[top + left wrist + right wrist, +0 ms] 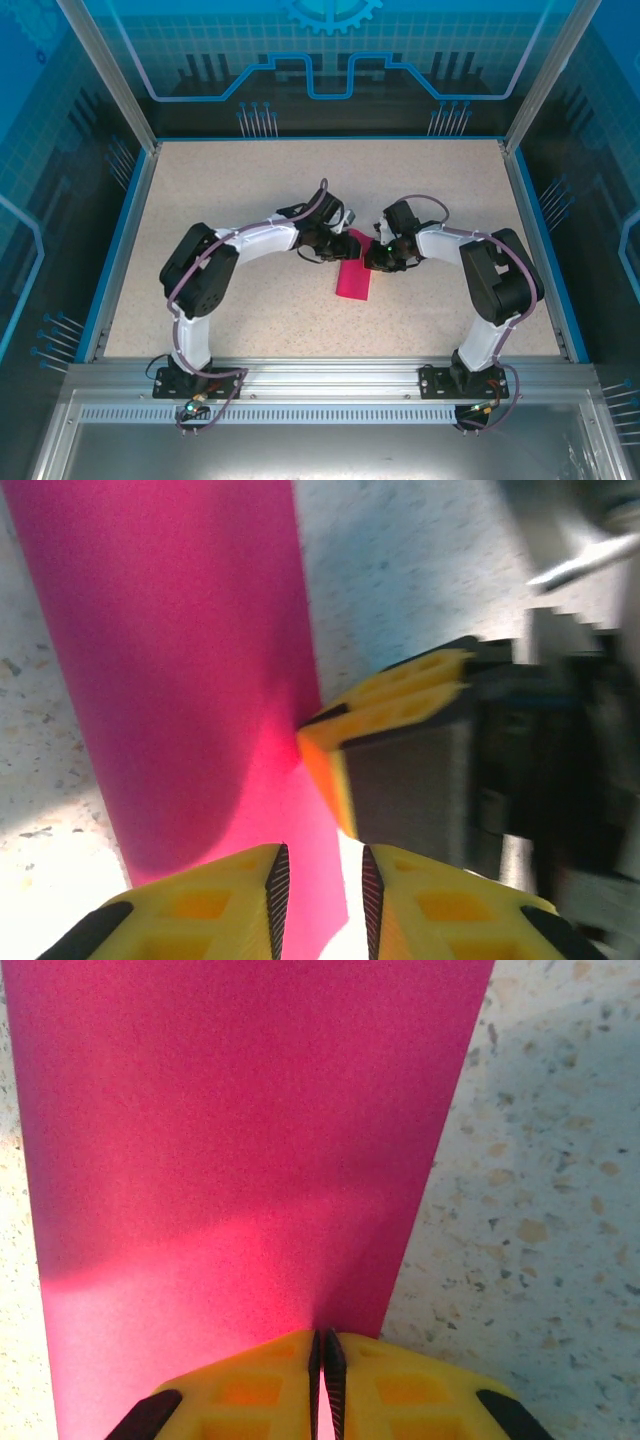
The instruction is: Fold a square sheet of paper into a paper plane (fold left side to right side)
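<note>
Speckled beige bench (200, 200), enclosed by blue patterned panels (330, 60), with the square sheet of paper (353, 278) at its middle. The magenta sheet is seen folded into a long, narrow strip lying flat on the bench, its far end between the two sets of fingers and its near end pointing toward the arm bases.

From the left wrist, the strip (180, 680) is shown running away from the left fingers (230, 890). These fingers are held apart, and pink paper is visible through the gap between their ribbed pads; the pads are not pressed on it. The right fingers (400, 695) are seen touching the strip's right edge with their yellow tip.

From the right wrist, the strip (230, 1130) is shown spreading ahead of the right fingers (250, 1380). These fingers are brought together to a thin slit, and the strip's long right edge appears to be at that slit, away from its near corners.

From above, the left fingers (338, 242) and right fingers (380, 256) are seen near each other over the strip's far end. The left arm (255, 240) and right arm (450, 245) are bent inward from bases bolted to a metal rail (320, 375) at the near edge.
</note>
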`<state>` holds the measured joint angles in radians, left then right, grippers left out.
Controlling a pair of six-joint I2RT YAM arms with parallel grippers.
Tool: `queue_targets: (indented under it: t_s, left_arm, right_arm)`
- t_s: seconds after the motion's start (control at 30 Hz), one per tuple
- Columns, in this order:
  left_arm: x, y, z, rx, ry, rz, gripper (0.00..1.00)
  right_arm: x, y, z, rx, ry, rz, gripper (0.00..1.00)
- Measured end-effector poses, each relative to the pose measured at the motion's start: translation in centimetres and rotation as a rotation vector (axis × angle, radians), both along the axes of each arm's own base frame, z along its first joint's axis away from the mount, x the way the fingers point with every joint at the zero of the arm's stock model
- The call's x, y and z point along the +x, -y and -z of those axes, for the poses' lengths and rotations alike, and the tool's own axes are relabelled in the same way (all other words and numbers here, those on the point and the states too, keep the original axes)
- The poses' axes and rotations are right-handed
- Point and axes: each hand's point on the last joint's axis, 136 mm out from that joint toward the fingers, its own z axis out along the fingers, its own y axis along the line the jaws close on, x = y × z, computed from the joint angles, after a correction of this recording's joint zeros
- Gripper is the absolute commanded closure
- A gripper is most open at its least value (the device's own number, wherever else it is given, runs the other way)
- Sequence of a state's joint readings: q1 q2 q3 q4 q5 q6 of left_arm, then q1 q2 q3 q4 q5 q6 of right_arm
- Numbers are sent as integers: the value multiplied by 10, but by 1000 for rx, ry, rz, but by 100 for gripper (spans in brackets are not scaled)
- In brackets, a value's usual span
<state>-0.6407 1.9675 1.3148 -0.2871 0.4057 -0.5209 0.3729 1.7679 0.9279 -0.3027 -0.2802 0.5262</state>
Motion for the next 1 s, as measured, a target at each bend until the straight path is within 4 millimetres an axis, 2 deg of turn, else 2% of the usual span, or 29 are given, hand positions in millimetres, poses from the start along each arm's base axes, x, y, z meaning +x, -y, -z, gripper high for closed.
queue_targets:
  t_s: [0.13, 0.3, 0.47, 0.67, 0.83, 0.93, 1.0]
  left_arm:
    - [-3, -3, 22, 33, -37, 3, 71]
    - [-2, -9, 29, 61, -32, 4, 71]
    - [-4, -27, 44, 86, -61, -21, 71]
    - [-1, -33, 43, 66, -49, -32, 71]
    - [-1, -57, 41, 87, -44, -64, 70]
    - [0, -67, 32, 85, -35, -85, 70]
    - [1, -64, 22, 61, -15, -81, 71]
  right_arm:
    - [0, 0, 0, -10, 2, -4, 85]
    - [0, 0, 0, -15, 4, -5, 85]
    - [0, 1, 0, -19, 3, -5, 85]
    - [-1, 0, 0, -24, 5, -12, 85]
    - [-1, -1, 0, -24, 7, -15, 85]
    - [-1, -1, 0, -23, 7, -15, 85]
    - [-1, -1, 0, -23, 7, -15, 85]
